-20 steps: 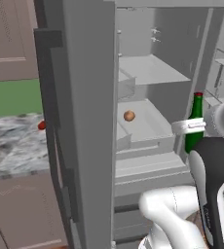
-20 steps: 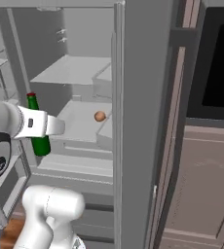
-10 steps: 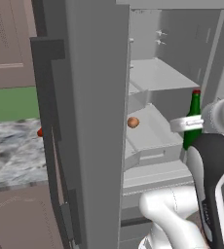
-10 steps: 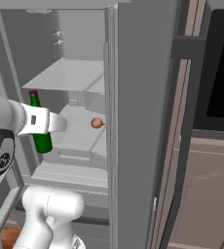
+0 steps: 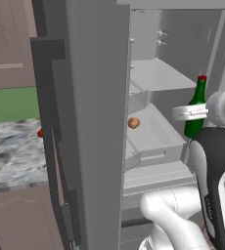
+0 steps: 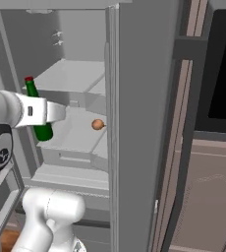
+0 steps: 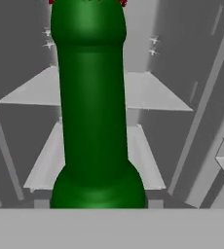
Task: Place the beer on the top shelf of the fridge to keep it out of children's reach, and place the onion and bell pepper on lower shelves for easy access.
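The beer [image 5: 196,109] stands upright at the right of the left base view, red cap up, its long axis near vertical, clamped around the body by the gripper [image 5: 195,113] — the fingers are clenched on the bottle, which hangs in the air in front of the open fridge [image 6: 134,74] and rests on nothing. In the right base view the same bottle [image 6: 38,114] shows at the left, crossed by the white hand. In the hand view the green glass [image 7: 89,107] rises up the middle of the frame.

The relation that matters, as I judge it: the top shelf [image 5: 161,78] lies beyond the bottle and toward the upper middle of the left base view, with its front edge at about the height of the bottle's neck. So the base of the bottle sits lower than that plate, and the coming move likely calls for a lift before pushing inward, keeping the bottle upright.

Below it, the lower shelves [image 5: 153,136] hold the onion [image 5: 133,122], lying near the left edge of the tray-like plate. The bell pepper [image 5: 40,133] peeks out at the left, on the speckled counter [image 5: 11,156] beside the thick grey door.
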